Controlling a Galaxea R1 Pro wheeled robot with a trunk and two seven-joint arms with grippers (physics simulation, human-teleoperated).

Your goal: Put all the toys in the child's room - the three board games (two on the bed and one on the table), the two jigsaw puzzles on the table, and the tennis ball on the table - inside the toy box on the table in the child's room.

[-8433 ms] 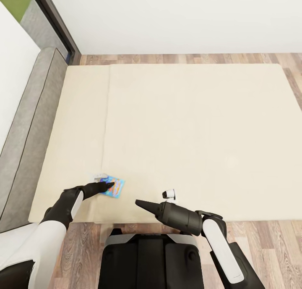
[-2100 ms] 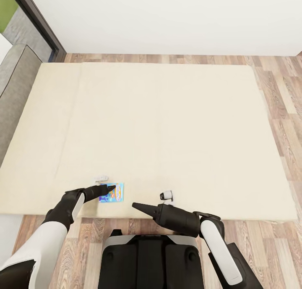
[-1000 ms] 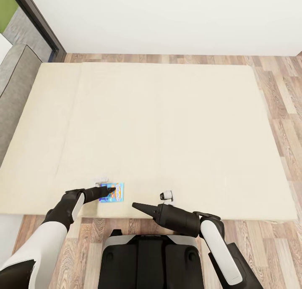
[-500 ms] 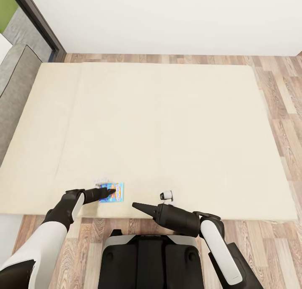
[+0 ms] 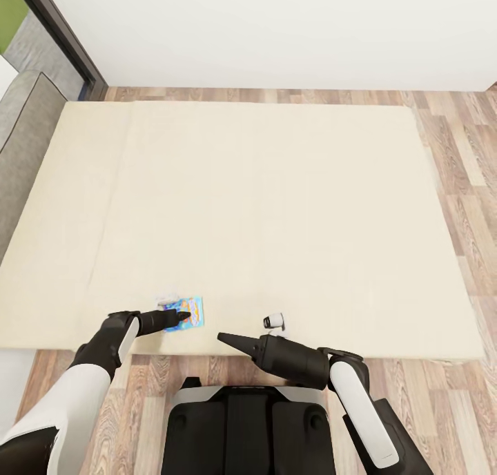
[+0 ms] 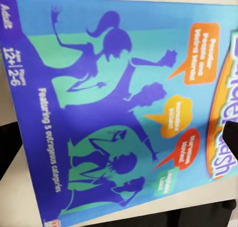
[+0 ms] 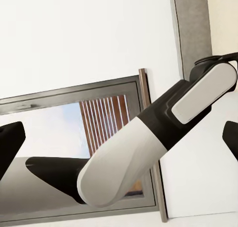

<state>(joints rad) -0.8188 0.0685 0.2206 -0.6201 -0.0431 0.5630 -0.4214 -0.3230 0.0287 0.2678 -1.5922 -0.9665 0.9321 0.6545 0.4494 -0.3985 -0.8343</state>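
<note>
Near the bed's (image 5: 276,206) front edge, the left tool (image 5: 181,317) holds the small blue board game (image 5: 190,314) between its fingers in the wrist view, which shows its print; right tool (image 5: 222,337) hovers, fingers spread

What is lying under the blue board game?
The blue board game is held in the left gripper above the beige bed, near its front edge. The left gripper covers part of it; anything beneath the box is hidden.
</note>
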